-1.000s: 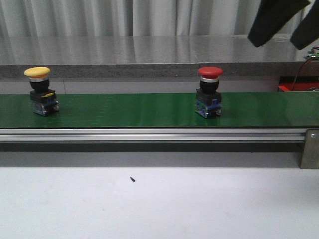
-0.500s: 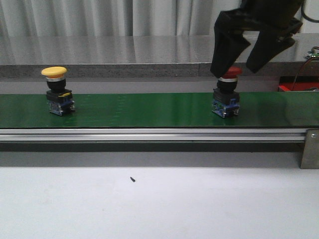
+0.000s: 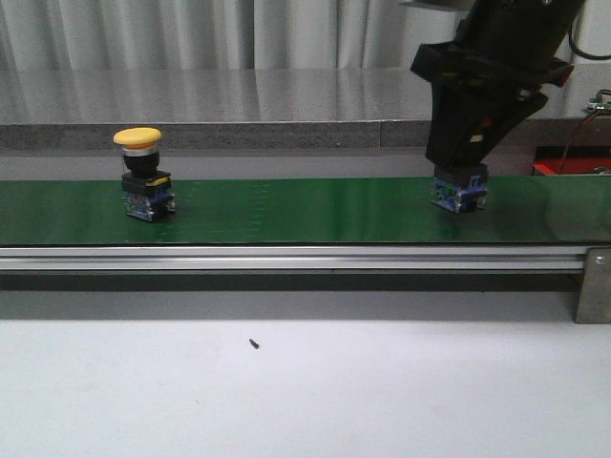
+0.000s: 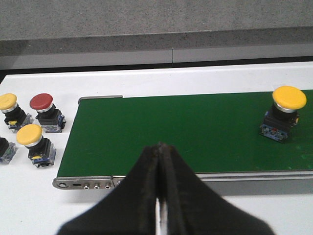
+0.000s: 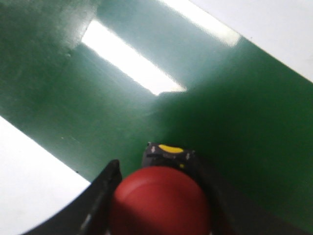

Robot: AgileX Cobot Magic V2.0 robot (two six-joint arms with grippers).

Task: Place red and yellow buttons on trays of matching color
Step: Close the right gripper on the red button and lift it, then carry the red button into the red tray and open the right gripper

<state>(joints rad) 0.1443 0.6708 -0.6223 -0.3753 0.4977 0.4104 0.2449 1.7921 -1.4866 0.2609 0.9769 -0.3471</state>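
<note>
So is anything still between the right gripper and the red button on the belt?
Nothing visible. The right gripper is down over the red button, its fingers on either side of the cap in the right wrist view. They have closed on it. The yellow button stands well away on the green belt.

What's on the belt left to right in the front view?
yellow button → right gripper down over the red button → red tray at the far right edge, behind the belt.
</note>
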